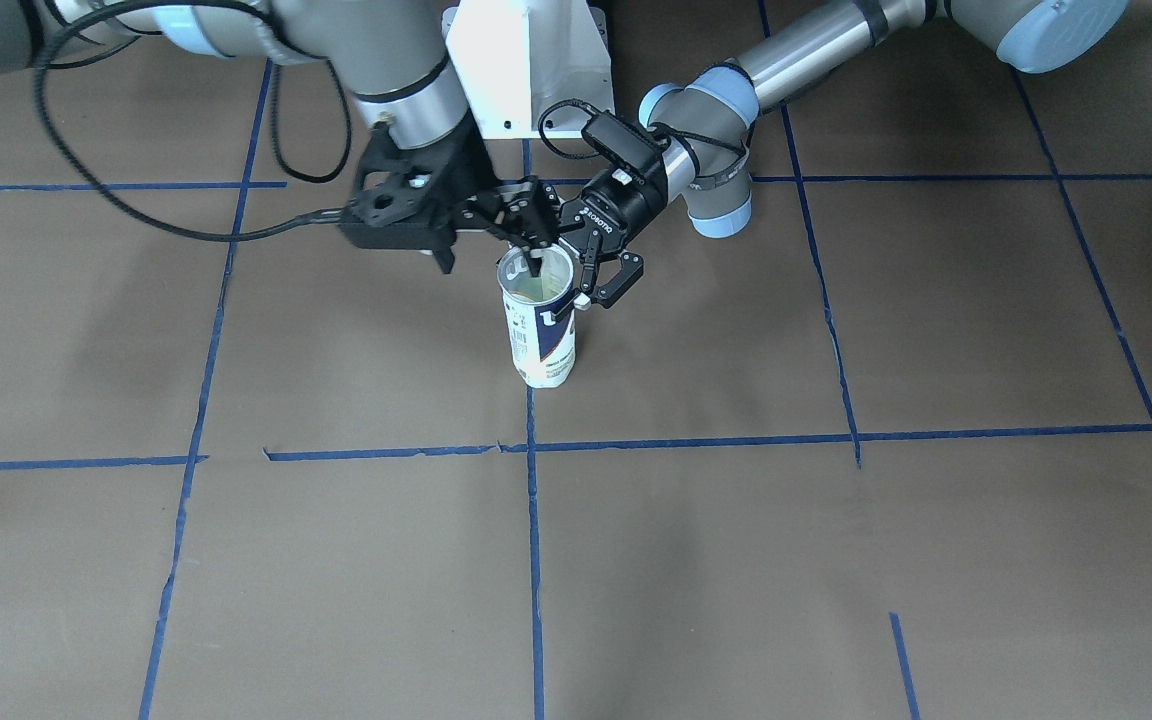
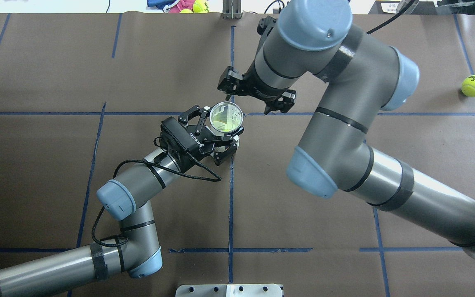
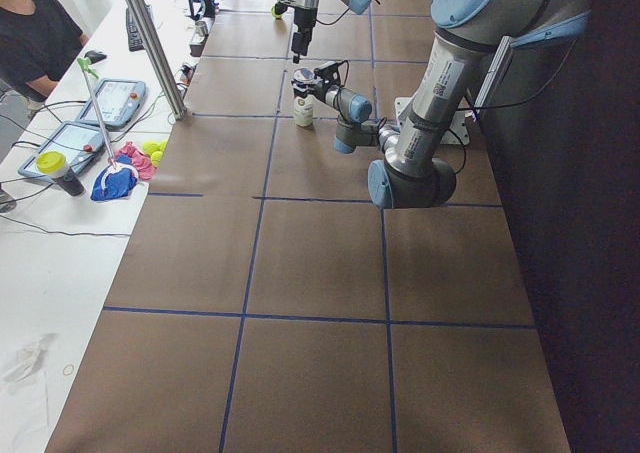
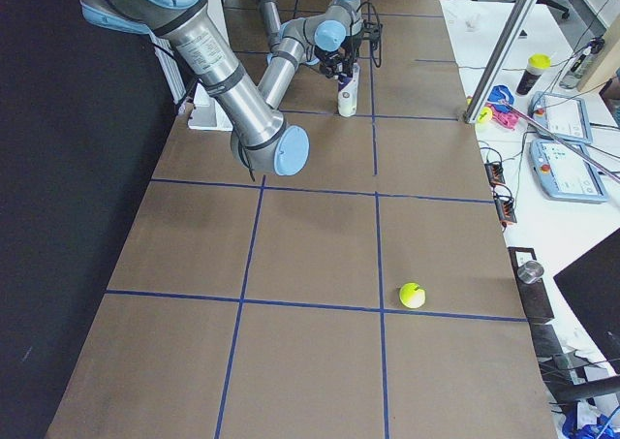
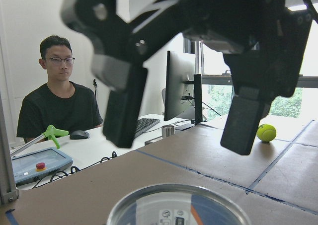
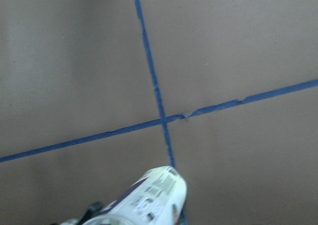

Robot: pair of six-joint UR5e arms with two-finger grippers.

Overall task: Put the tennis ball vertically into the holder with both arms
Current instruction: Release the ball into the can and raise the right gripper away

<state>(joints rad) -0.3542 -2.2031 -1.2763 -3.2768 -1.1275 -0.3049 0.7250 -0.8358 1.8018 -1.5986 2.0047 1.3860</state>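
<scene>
The holder (image 1: 541,335) stands upright near the table's middle, with its mouth (image 2: 226,117) open upward. A yellow-green tennis ball (image 2: 222,120) shows inside it through the mouth. My left gripper (image 2: 219,134) is shut on the holder near its top, with a finger on either side; it also shows in the front view (image 1: 578,285). The holder's rim (image 5: 178,205) lies between the left fingers (image 5: 124,111). My right gripper (image 1: 491,262) hangs open above and beside the mouth. One of its fingertips (image 1: 534,264) dips over the opening.
A second tennis ball (image 2: 474,86) lies loose far to my right, also in the right side view (image 4: 414,295). The white pedestal (image 1: 531,60) stands just behind the holder. A metal post (image 4: 504,51), a side desk with tablets, and a seated person (image 5: 62,101) lie beyond the far edge.
</scene>
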